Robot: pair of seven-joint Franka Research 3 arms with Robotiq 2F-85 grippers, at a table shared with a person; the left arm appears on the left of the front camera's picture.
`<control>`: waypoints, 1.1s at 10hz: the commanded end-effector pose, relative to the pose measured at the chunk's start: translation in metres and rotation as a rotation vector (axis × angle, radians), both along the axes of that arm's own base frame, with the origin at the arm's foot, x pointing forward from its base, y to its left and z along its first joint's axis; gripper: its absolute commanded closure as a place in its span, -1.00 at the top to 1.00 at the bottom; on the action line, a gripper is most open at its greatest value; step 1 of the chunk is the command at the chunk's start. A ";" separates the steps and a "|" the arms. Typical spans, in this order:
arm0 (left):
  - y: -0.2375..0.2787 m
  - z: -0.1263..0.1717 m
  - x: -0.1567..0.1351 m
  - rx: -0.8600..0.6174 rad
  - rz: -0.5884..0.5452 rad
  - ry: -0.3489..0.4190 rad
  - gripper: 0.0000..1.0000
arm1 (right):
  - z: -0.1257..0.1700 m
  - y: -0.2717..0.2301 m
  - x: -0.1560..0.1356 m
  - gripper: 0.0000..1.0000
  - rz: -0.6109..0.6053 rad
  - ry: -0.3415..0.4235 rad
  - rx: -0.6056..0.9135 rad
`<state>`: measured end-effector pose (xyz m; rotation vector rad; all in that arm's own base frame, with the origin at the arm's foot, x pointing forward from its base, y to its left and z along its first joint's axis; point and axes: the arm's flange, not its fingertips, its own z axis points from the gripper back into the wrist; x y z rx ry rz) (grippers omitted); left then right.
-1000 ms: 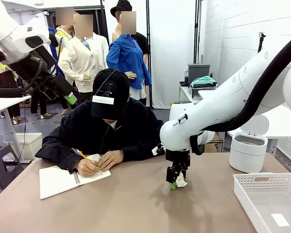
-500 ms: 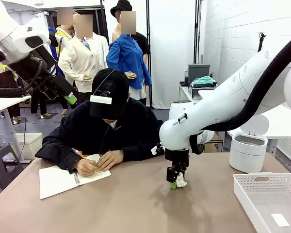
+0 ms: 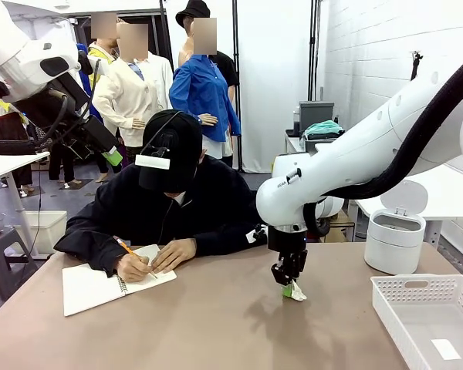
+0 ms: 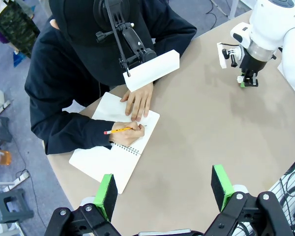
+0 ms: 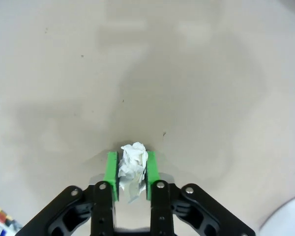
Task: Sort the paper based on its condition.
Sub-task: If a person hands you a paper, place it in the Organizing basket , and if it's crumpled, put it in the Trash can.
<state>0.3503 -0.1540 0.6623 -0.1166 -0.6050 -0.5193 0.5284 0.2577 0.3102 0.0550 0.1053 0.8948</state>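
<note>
The right end effector (image 3: 291,290) is closed narrow on the paper (image 3: 297,292), a crumpled white wad pinched between its green pads (image 5: 111,169). It sits right of centre in the front view and seems just clear of the counter (image 3: 216,331). In the right wrist view the wad stands lengthwise along the fingers, its crown poking past the tips. The relation that matters: from the wad, the white basket (image 3: 424,281) lies toward the lower right of the frame and the white lidded bin (image 3: 395,240) toward the right edge, inside the counter's rim, so both are on this arm's side. The left end effector (image 4: 164,186) hangs wide and empty high over the counter, well apart from the wad and nearer the notebook (image 4: 96,164) the person writes in
</note>
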 end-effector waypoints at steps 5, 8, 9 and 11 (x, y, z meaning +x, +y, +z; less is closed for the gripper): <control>0.001 0.001 0.000 0.008 0.002 -0.005 1.00 | 0.076 -0.016 0.021 -0.58 -0.060 0.059 -0.013; 0.001 0.001 0.000 0.008 0.002 -0.005 1.00 | 0.146 -0.051 0.057 -0.58 -0.010 0.061 -0.064; 0.001 0.001 0.000 0.008 0.002 -0.005 1.00 | 0.159 -0.073 0.074 -0.58 0.004 0.040 -0.064; 0.001 0.001 0.000 0.008 0.002 -0.005 1.00 | 0.176 -0.120 0.093 -0.58 -0.004 -0.001 -0.096</control>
